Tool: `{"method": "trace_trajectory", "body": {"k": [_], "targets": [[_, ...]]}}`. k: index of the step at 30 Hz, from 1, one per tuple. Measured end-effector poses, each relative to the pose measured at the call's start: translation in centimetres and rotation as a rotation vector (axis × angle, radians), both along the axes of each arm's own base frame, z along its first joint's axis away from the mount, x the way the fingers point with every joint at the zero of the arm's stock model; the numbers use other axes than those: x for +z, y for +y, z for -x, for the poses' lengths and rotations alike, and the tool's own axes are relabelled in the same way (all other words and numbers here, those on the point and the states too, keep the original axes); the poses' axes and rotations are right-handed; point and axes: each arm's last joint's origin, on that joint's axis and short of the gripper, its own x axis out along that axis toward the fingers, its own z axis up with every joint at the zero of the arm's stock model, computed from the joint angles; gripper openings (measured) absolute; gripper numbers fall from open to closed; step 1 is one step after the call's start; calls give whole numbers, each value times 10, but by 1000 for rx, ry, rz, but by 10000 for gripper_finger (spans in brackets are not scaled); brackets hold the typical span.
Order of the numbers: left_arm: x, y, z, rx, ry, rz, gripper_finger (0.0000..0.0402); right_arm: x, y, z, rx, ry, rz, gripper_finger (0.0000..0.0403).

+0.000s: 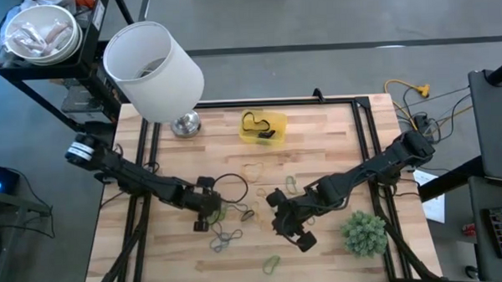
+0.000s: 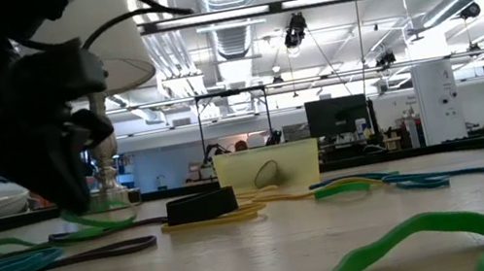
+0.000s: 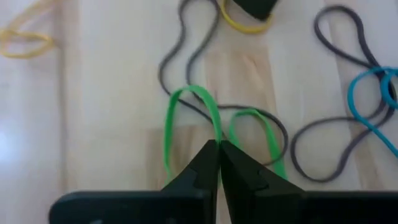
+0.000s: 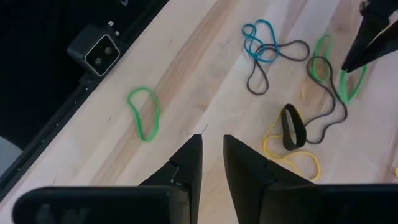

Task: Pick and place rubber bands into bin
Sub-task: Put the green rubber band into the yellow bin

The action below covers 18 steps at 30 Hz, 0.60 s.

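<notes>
Left fingers (image 3: 219,163) pinch green rubber band (image 3: 186,102) — tabletop.

Rubber bands (image 1: 237,215) on table (image 1: 334,130), bin (image 1: 262,126) behind them.

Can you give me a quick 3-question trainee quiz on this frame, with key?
1. True or false: the left gripper is shut on the green rubber band.
2. What already lies in the bin? A) a white bowl B) a black band C) nothing
3. Which arm's gripper hangs above the table holding nothing, near the lone green band by the table's front edge?

Key: 1 true; 2 B, a black band shows inside; 3 the right gripper, fingers slightly apart.
</notes>
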Motion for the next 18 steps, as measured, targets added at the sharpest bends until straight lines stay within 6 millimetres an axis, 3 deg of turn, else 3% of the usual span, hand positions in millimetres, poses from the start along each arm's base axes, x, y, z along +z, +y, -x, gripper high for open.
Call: {"method": "trace_trajectory", "body": {"k": [7,18], "targets": [[12,2,-7,21,-85,-142,1,1,-3,2,-111,22,46,57],[27,3,-19,49,-251,-340,1,19,4,19,-264,-73,187,57]]}}
